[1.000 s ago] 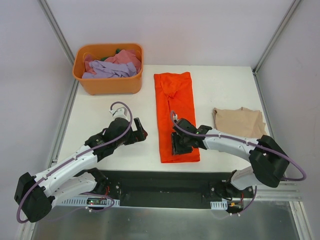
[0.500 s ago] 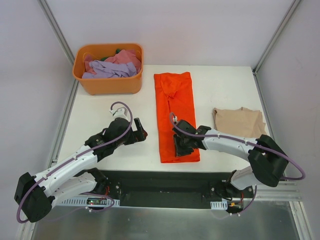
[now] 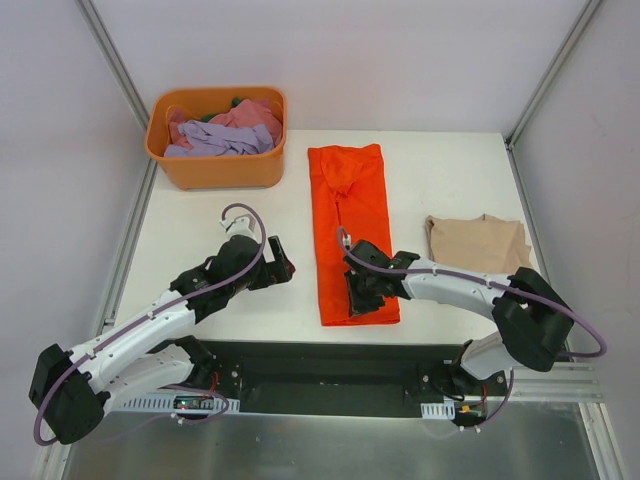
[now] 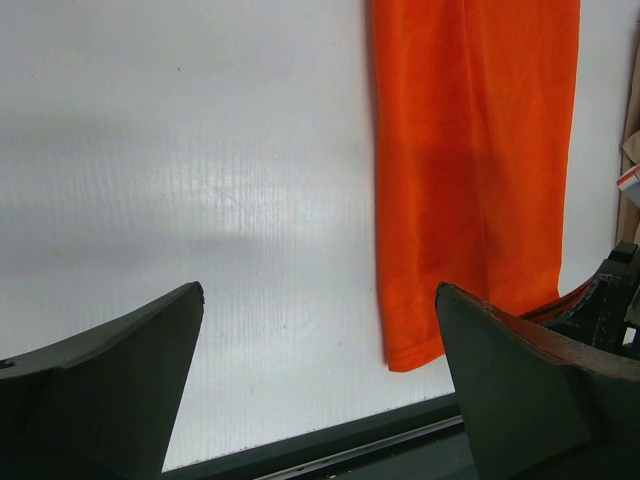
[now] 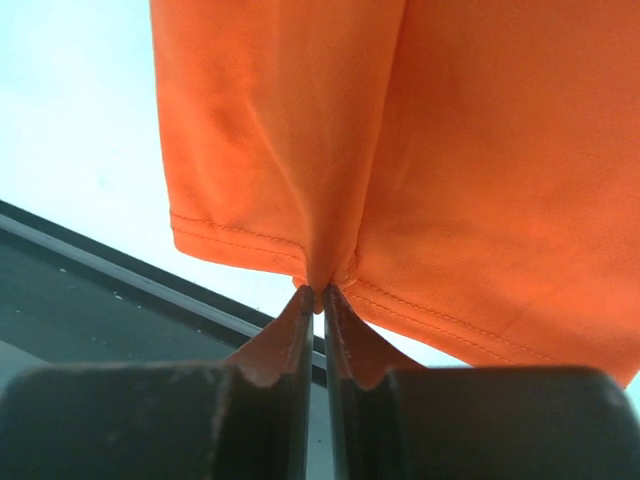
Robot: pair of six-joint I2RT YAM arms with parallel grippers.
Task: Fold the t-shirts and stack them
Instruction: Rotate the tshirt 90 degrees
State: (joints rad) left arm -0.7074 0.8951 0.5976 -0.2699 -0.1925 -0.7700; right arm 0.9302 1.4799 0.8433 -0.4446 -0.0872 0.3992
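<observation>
The orange t-shirt (image 3: 348, 200) lies folded into a long narrow strip down the middle of the desk (image 3: 440, 170), running from close to the far edge almost to the near edge. The right gripper (image 5: 320, 288) is at the strip's near end, clenched on the hem: in the right wrist view its two fingers are pressed together with a pinch of the stitched orange edge between them, and the cloth puckers upward at that spot.

The left gripper (image 4: 318, 300) hangs over bare desk surface to the left of the orange t-shirt, released, its fingers spread wide with nothing between them and apart from the cloth.

A beige t-shirt (image 3: 478, 243) lies folded flat near the right edge of the desk, apart from the orange strip. An orange basket (image 3: 215, 172) stands at the far left corner and holds a heap of loose garments, among them a lilac one (image 3: 212, 140) and a pink one (image 3: 252, 118).
</observation>
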